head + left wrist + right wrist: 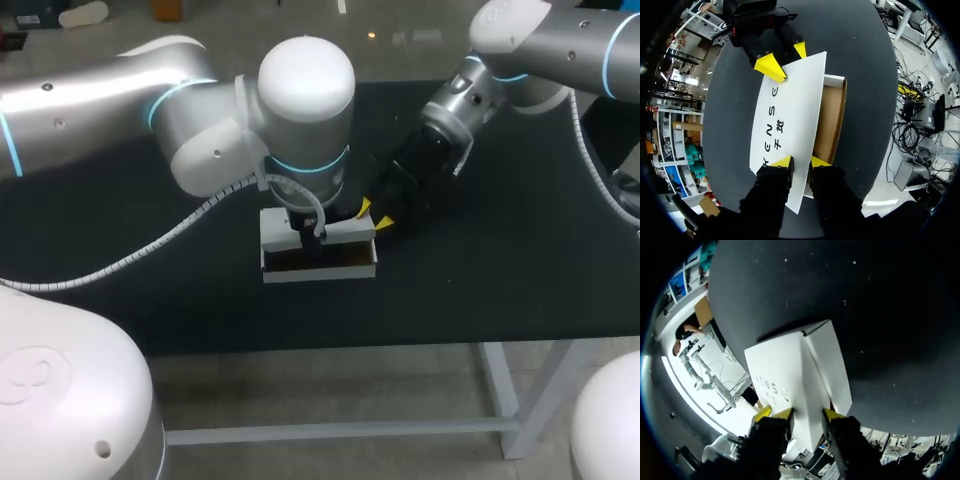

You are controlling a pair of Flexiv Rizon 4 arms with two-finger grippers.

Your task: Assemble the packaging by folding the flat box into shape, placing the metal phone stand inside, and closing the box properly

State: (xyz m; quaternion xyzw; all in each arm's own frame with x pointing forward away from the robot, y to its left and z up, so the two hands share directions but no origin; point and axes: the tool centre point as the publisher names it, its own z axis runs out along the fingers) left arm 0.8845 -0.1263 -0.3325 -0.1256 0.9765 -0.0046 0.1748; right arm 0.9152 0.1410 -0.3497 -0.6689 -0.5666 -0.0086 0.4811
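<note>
The box (320, 262) sits near the middle of the table (500, 260), formed into an open tray with its brown inside showing. Its white lid panel (790, 105) stands up along one long side rather than lying over the opening. No phone stand shows inside or anywhere on the table, though much of the tray's floor is hidden by the panel and the arms.

The left hand (801, 162) is clenched on the middle of the panel's long free edge, a yellow fingertip on each face. The right hand (802, 415) stands part open at one short end, not yet closed on it. Holding the long edge's middle, with the other hand at one end, likely keeps the thin card flat and lets the two arms swing it about its crease together, without twisting or tearing.

I judge the folding is largely done. The panel is held raised, probably to leave the opening free, so the stand and the closing remain.
</note>
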